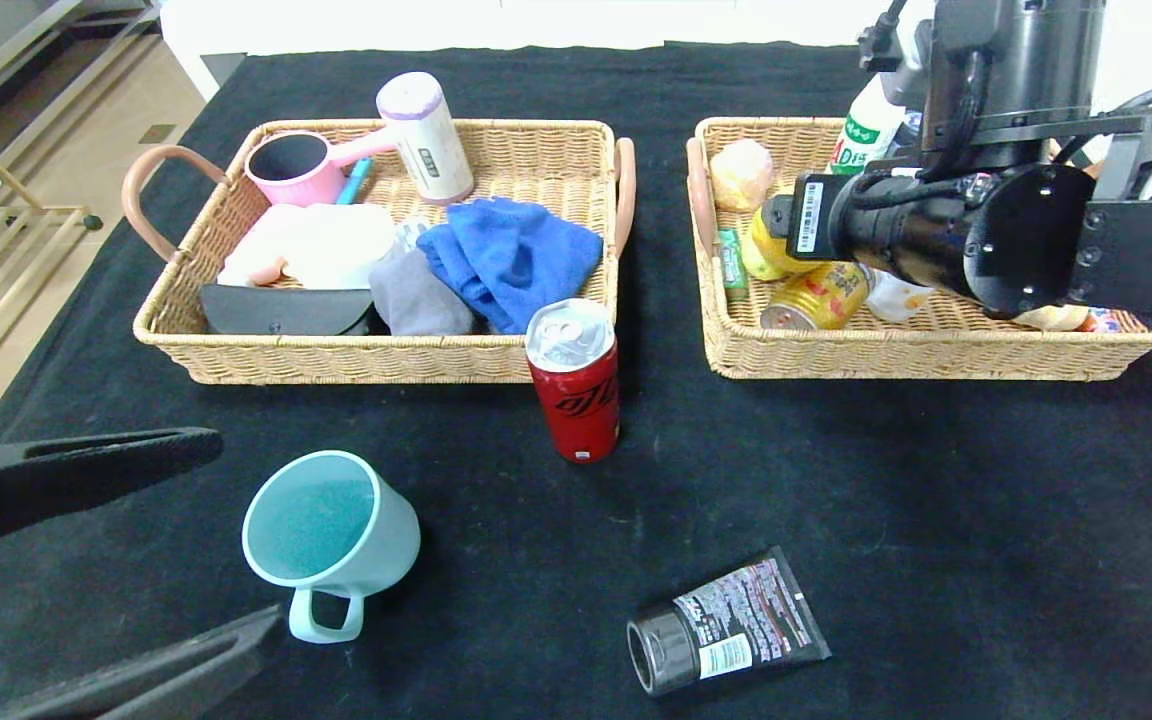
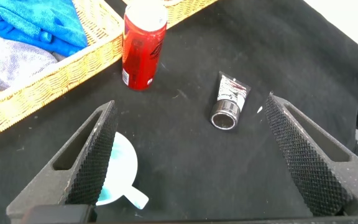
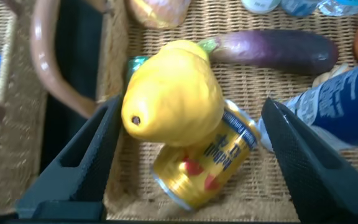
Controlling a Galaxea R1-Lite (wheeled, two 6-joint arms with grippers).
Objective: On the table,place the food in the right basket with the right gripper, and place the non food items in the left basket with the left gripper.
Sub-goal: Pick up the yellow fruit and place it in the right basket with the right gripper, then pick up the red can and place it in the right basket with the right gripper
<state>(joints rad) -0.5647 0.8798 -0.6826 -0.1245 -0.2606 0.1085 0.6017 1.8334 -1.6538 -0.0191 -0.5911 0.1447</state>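
Observation:
A red cola can (image 1: 573,380) stands on the black cloth in front of the left basket's right front corner. Nearer me are a teal mug (image 1: 326,530) and a black tube (image 1: 726,635) lying flat. My left gripper (image 1: 246,526) hovers open over the mug's side of the table; in the left wrist view the mug (image 2: 117,171) sits by one finger and the tube (image 2: 229,102) lies ahead. My right gripper (image 3: 188,149) is open over the right basket (image 1: 916,355). A yellow pear-shaped fruit (image 3: 173,93) rests on a yellow can (image 3: 207,162) between its jaws, well clear of one finger.
The left basket (image 1: 356,360) holds a pink cup (image 1: 291,165), a white bottle-like item (image 1: 426,135), a blue cloth (image 1: 511,255) and grey and white cloths. The right basket also holds an eggplant (image 3: 272,50), a blue packet (image 3: 334,106) and a drink bottle (image 1: 866,130).

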